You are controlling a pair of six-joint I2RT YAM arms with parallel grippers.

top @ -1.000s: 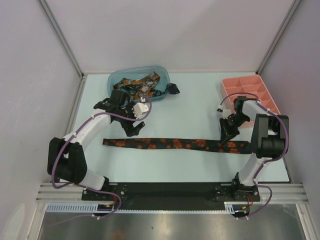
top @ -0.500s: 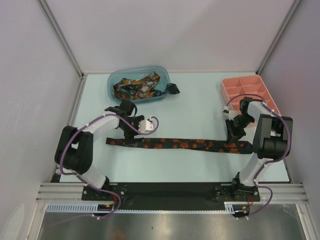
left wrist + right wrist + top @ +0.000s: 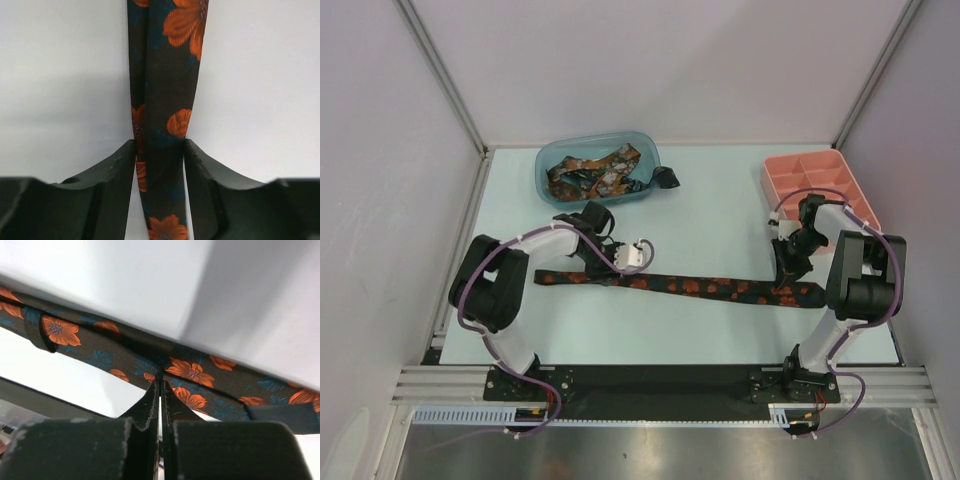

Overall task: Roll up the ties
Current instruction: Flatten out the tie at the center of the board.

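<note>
One tie (image 3: 700, 288), dark with orange flowers, lies stretched across the table from left to right. My left gripper (image 3: 595, 268) stands over its left part. In the left wrist view the tie (image 3: 165, 75) runs between the half-closed jaws of that gripper (image 3: 160, 146), and both fingertips touch its edges. My right gripper (image 3: 785, 278) is at the tie's right end. The right wrist view shows this gripper (image 3: 160, 380) shut, its tips pinching the edge of the tie (image 3: 200, 372). More ties (image 3: 595, 175) lie bundled in the blue bin (image 3: 548, 165).
A pink compartment tray (image 3: 775, 175) sits at the back right, just behind the right arm. The dark end of a bundled tie hangs over the blue bin's right rim. White enclosure walls border the table on three sides.
My left arm came from beside the bin onto the tie's left part and its jaws narrowed from wide open. The tie's left end shifted slightly. The right gripper barely moved.
</note>
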